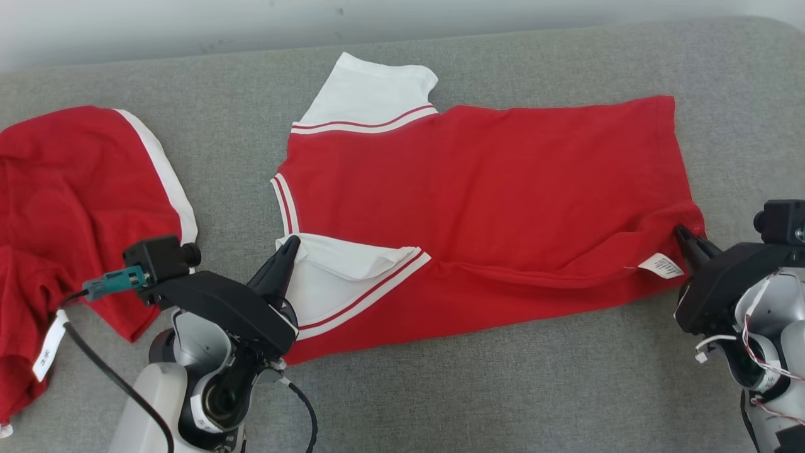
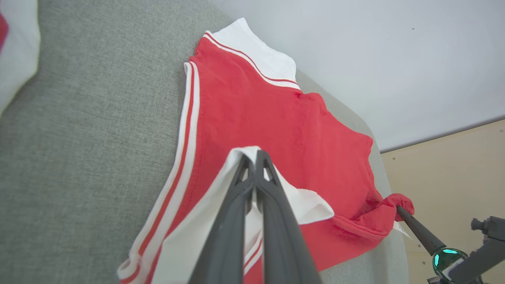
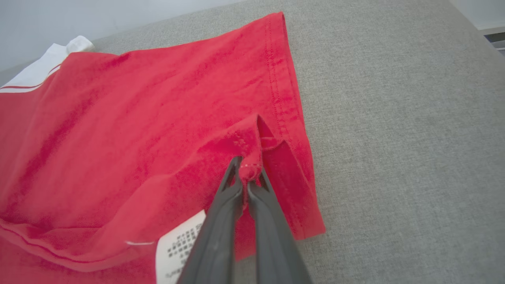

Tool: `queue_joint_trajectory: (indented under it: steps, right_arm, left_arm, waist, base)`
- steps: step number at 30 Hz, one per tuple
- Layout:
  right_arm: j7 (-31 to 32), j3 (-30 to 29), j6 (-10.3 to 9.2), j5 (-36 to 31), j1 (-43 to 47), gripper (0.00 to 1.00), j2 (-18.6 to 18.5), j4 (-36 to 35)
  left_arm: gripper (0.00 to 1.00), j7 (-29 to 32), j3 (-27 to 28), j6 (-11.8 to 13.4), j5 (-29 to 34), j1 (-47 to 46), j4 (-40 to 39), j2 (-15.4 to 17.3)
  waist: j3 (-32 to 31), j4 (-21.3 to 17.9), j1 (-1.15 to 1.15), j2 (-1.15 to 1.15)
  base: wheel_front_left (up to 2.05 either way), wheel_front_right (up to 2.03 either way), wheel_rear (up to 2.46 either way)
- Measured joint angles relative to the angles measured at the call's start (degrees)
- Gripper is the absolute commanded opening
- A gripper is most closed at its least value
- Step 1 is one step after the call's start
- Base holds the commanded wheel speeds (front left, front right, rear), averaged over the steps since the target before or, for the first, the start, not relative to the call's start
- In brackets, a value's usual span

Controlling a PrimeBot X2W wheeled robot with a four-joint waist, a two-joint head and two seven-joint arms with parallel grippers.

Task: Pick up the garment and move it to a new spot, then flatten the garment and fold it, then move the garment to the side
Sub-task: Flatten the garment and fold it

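The garment (image 1: 478,207) is a red shirt with white sleeves, spread sideways on the grey cushion (image 1: 440,390). My left gripper (image 1: 290,242) is shut on the near white sleeve (image 1: 339,277), pinching its folded edge; the left wrist view shows the sleeve (image 2: 303,203) draped over the closed fingers (image 2: 272,213). My right gripper (image 1: 682,234) is shut on the red hem corner at the garment's right end. In the right wrist view the hem (image 3: 252,142) bunches up between the closed fingertips (image 3: 260,185), with a white care label (image 3: 177,248) beside them.
A second red garment with a white stripe (image 1: 69,207) lies crumpled at the cushion's left end. A pale wall (image 1: 188,19) runs behind the cushion. Bare grey cushion extends along the front edge and to the right of the hem (image 3: 394,157).
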Motion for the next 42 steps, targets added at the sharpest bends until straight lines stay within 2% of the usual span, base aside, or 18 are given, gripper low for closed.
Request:
queue_joint_trajectory:
  steps: [4, 13, 20, 21, 22, 24, 25, 26, 27, 28, 35, 42]
  right_arm:
    - [-0.1, 0.0, -0.04, 0.5, -1.8, 0.0, 0.9, 2.1]
    - [-1.1, -1.1, -1.55, 0.2, -3.6, 0.0, 1.3, 7.4]
    - [-2.5, -1.0, -1.59, 0.2, -5.0, 0.0, 2.1, 9.7]
    - [-2.9, -1.0, -1.6, 0.2, -5.5, 0.4, 2.3, 9.9]
    - [-3.2, -0.9, -1.6, 0.2, -5.9, 1.0, 2.5, 10.0]
    - [-4.2, -1.0, -1.64, 0.1, -6.7, 1.0, 2.8, 10.4]
    - [-4.8, -1.1, -1.68, -0.1, -6.9, 1.0, 2.9, 10.5]
    - [-5.4, -1.1, -1.68, -0.2, -7.0, 1.0, 2.9, 10.5]
    - [-6.0, -1.2, -1.68, -0.2, -7.1, 1.0, 2.9, 10.6]
    - [-6.6, -1.4, -1.75, -0.2, -7.3, 1.0, 2.9, 10.7]
    - [-12.9, -3.1, -2.23, -1.2, -8.1, 1.0, 3.3, 11.2]
    - [-22.1, -4.0, -2.35, -3.0, -7.9, 1.0, 3.9, 8.0]
  left_arm:
    - [0.0, -1.7, -0.6, 0.0, -0.2, -0.8, 2.2, 0.0]
    - [0.0, -5.9, -1.2, 0.0, -0.6, -2.7, 6.3, -0.1]
    - [0.0, -8.4, -2.1, 0.1, -1.3, -3.3, 8.7, -0.1]
    - [0.0, -8.5, -2.4, 0.1, -1.5, -3.6, 8.9, -0.1]
    - [0.0, -8.6, -2.7, 0.1, -1.5, -3.8, 9.1, -0.1]
    - [0.01, -9.2, -3.1, 0.1, -1.8, -4.2, 9.6, -0.2]
    - [0.27, -9.3, -3.4, 0.1, -1.9, -4.2, 9.9, -0.2]
    - [0.47, -9.5, -3.6, 0.1, -2.0, -4.2, 10.2, -0.2]
    - [0.78, -9.9, -3.8, 0.1, -2.0, -4.2, 10.4, -0.2]
    - [1.0, -10.1, -3.9, 0.1, -2.0, -4.2, 10.7, -0.2]
    - [1.0, -13.2, -3.4, 0.1, 0.4, -4.4, 12.2, -0.3]
    - [1.0, -22.0, -2.3, 0.1, 7.3, -4.3, 11.6, 0.2]
  waist:
    - [0.3, 0.3, 0.0, 0.0]
    - [0.7, 0.7, -0.01, 0.0]
    - [0.6, 1.0, -0.01, 0.0]
    - [0.6, 1.0, -0.01, 0.0]
    - [0.6, 1.0, -0.01, 0.0]
    - [0.5, 1.0, -0.01, 0.0]
    - [0.5, 1.0, -0.01, 0.0]
    - [0.4, 1.0, -0.01, 0.0]
    - [0.4, 1.0, -0.01, 0.0]
    - [0.3, 1.0, -0.01, 0.0]
    - [-0.8, 0.7, -0.02, 0.0]
    - [-2.6, 0.2, -0.01, -0.01]
  base:
    - [0.0, 0.0, 0.0]
    - [0.0, 0.0, 0.0]
    - [0.0, 0.0, 0.0]
    - [0.0, 0.0, 0.0]
    - [0.0, 0.0, 0.0]
    - [0.0, 0.0, 0.0]
    - [0.0, 0.0, 0.0]
    - [0.0, 0.0, 0.0]
    - [0.0, 0.0, 0.0]
    - [0.0, 0.0, 0.0]
    - [0.0, 0.0, 0.0]
    - [0.0, 0.0, 0.0]
